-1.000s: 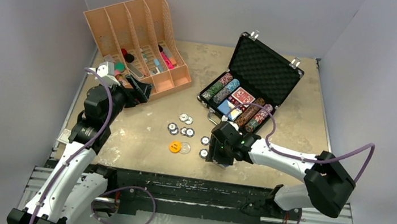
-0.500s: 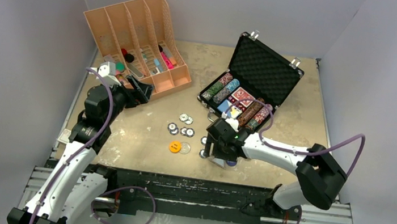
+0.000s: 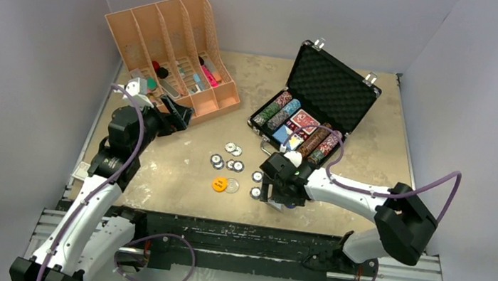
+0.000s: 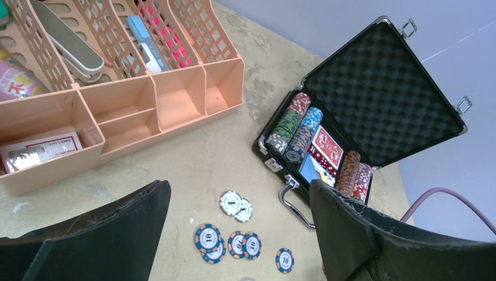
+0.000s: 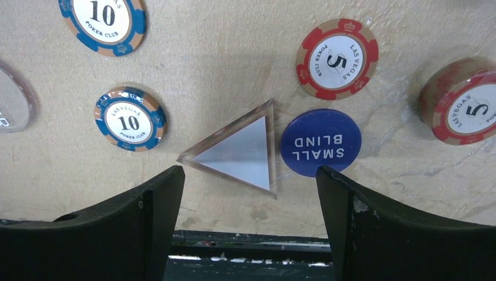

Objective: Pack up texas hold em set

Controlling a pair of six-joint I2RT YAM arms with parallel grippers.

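The black briefcase (image 3: 330,86) lies open at the back right, with a foam lid, rows of chips and a red and a blue card deck (image 4: 325,146) inside, and a silver handle (image 4: 292,205). Loose blue and white chips (image 3: 230,156) and a yellow button (image 3: 219,184) lie mid-table. My right gripper (image 3: 277,203) is open and empty, low over the near table. Between its fingers (image 5: 248,175) lie a clear triangle (image 5: 240,155) and a blue "SMALL BLIND" button (image 5: 320,142), with red 5 chips (image 5: 337,58) and blue 10 chips (image 5: 130,120) beyond. My left gripper (image 3: 179,114) is open and empty and held above the table.
The orange slotted organiser (image 3: 171,52) stands at the back left with pens and cards in it, close to my left gripper; it also shows in the left wrist view (image 4: 134,105). The table's near edge and black rail (image 5: 245,246) lie just under my right fingers.
My right wrist has shifted slightly left and turned over the chips near the front edge. The left arm has barely moved.
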